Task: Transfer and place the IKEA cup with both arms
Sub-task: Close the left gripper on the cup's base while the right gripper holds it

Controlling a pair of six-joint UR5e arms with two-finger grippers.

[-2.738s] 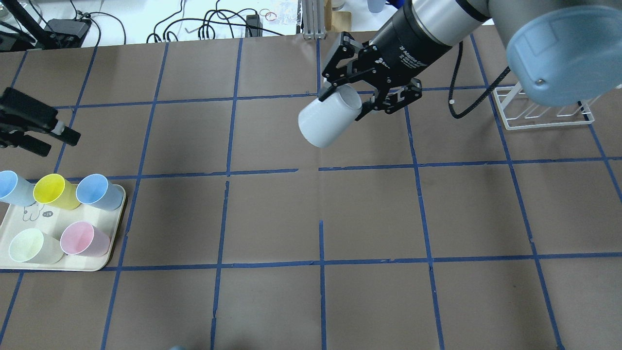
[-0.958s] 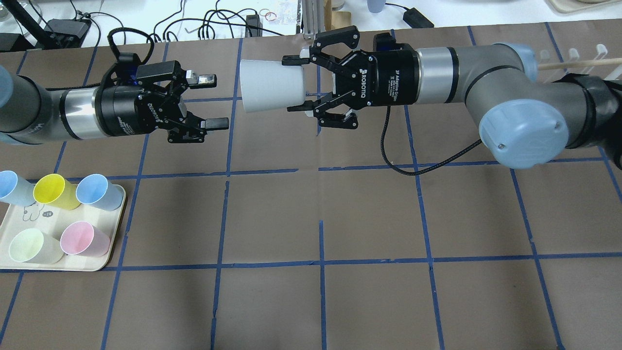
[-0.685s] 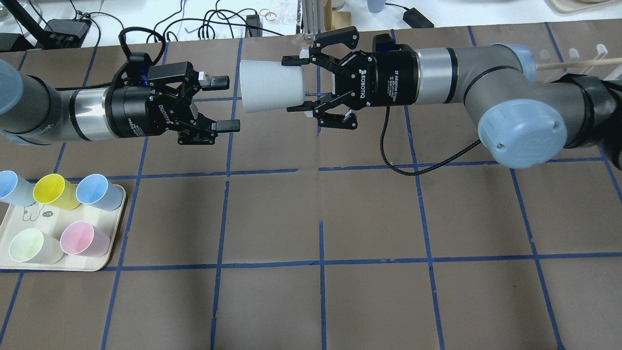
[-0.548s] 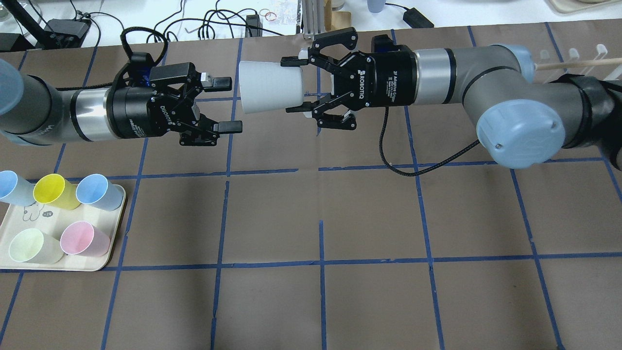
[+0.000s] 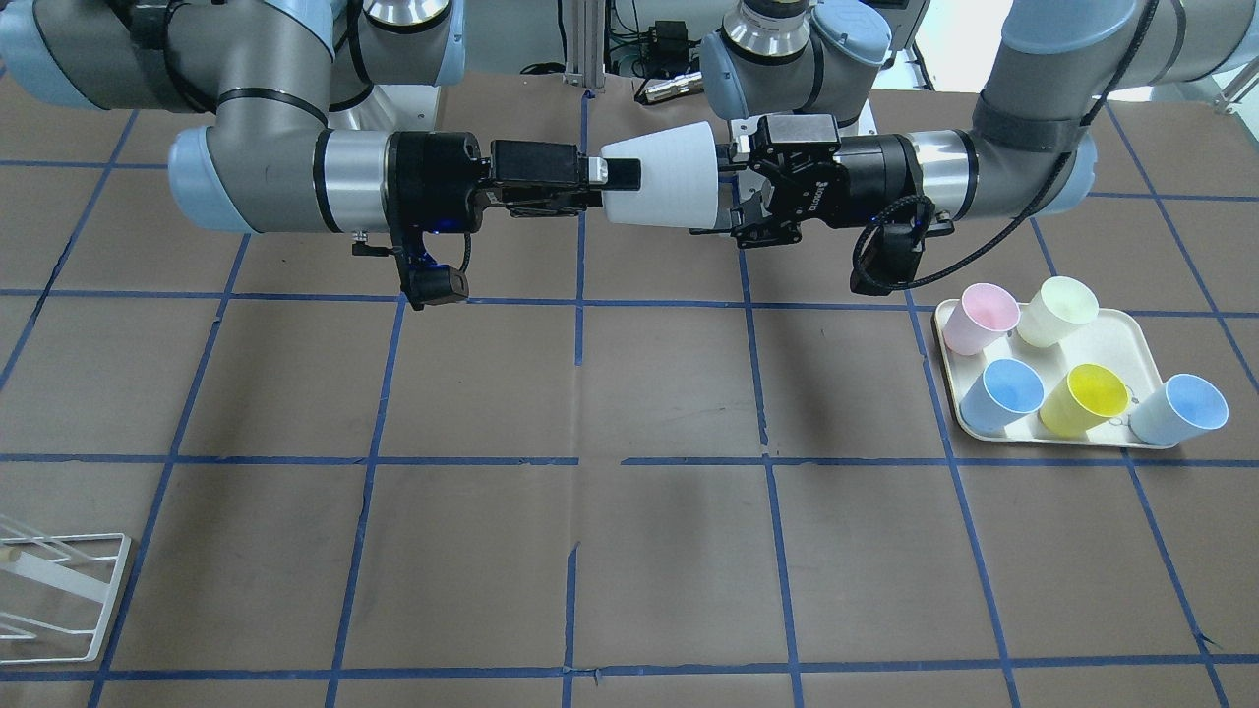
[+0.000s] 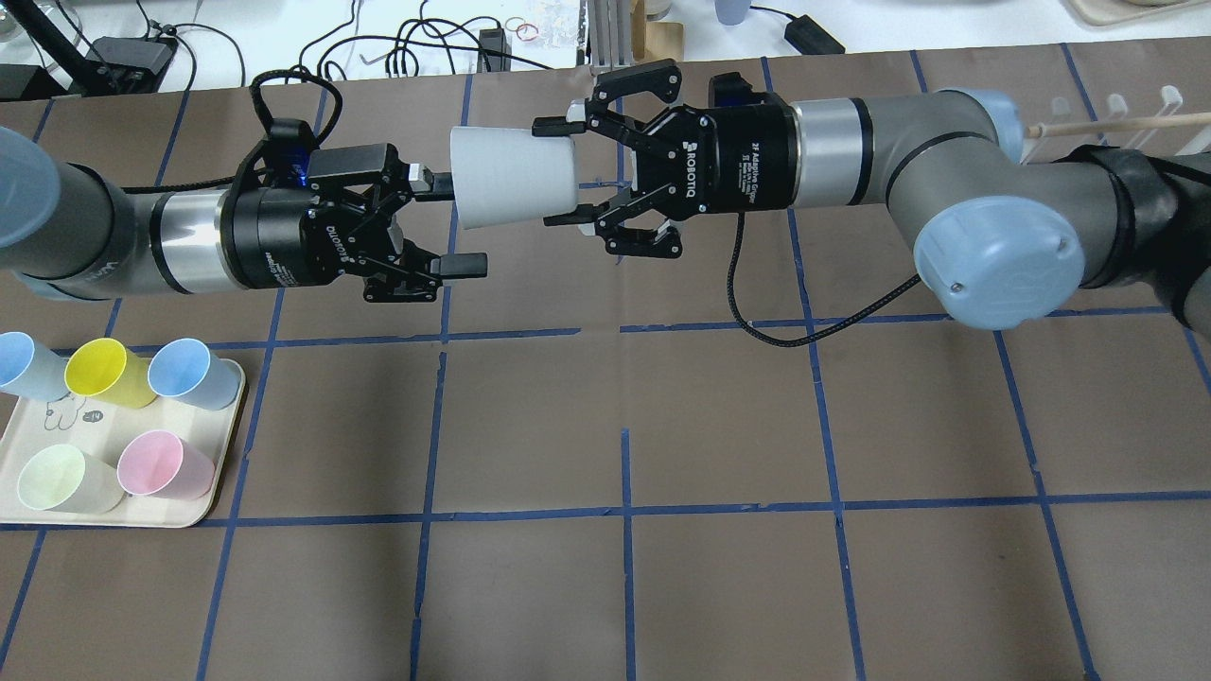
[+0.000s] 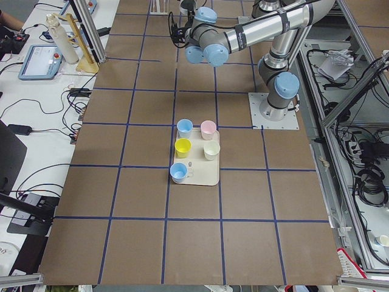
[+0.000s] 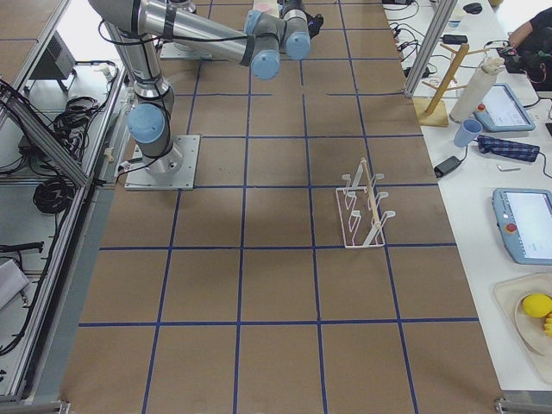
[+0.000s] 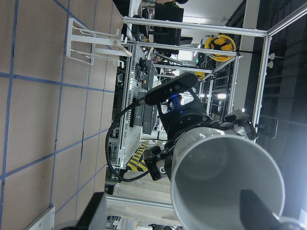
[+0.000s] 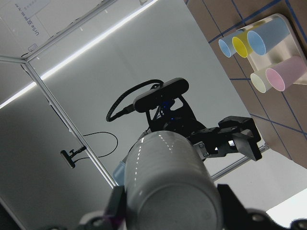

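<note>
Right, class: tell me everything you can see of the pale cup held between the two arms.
The IKEA cup is a plain, pale grey, tapered tumbler without a handle, smooth and plastic-looking. It lies horizontally in the air above the table. The right hand is shut on its narrow, closed base end. Its wide open mouth, empty inside, faces the open left hand at its rim. Whether that hand touches the cup cannot be told.

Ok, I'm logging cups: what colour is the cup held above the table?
Plain pale grey, near white; the IKEA cup shows best in the front-facing view.
</note>
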